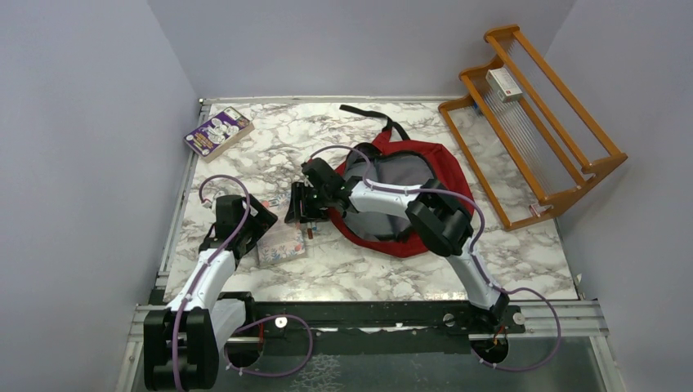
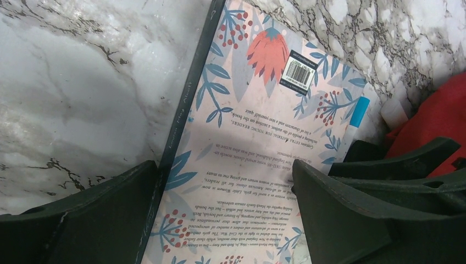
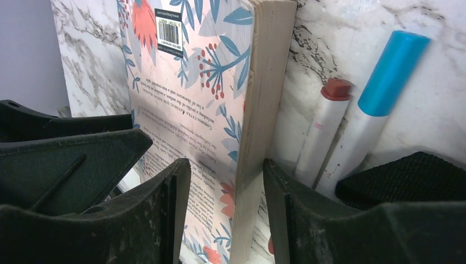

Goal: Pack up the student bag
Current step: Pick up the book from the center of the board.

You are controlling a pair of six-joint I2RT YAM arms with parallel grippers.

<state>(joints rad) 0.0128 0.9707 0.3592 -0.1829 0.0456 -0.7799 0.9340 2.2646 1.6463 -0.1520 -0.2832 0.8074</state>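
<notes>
The student bag (image 1: 425, 159), a red backpack with grey lining, lies open mid-table. A floral-covered book (image 1: 282, 243) lies flat, back cover up, just left of it. My left gripper (image 1: 266, 222) hangs over the book (image 2: 258, 126) with its jaws wide open (image 2: 225, 165), one finger by the dark spine. My right gripper (image 1: 298, 204) reaches in from the bag side and stands open (image 3: 226, 165) astride the book's page edge (image 3: 269, 82), with a gap showing. A red-capped marker (image 3: 324, 126) and a blue-capped marker (image 3: 379, 99) lie beside the book.
A purple book (image 1: 217, 131) lies at the back left. A wooden rack (image 1: 564, 122) leans at the back right with a small box (image 1: 503, 83) on it. A black bag strap (image 1: 372, 116) trails toward the back. Both grippers' fingers nearly meet over the book.
</notes>
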